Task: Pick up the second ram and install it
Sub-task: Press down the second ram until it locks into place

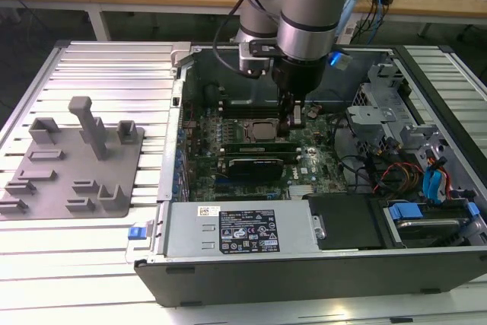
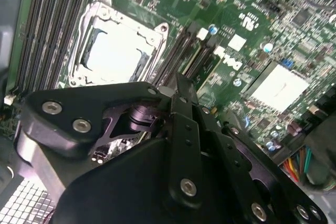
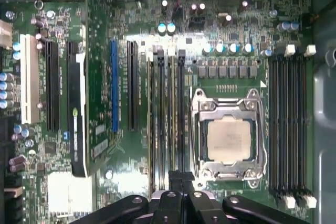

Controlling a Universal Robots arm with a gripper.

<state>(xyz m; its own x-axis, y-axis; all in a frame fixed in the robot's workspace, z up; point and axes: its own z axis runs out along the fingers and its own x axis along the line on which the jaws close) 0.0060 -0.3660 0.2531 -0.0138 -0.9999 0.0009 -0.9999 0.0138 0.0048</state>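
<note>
While the thin green second ram stands edge-up in its slot beside the CPU socket, the gripper sits shut over its end.

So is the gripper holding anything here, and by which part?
Cannot be told. The black gripper sits low over the memory slots beside the silver processor socket, but any hold is hidden.
</note>
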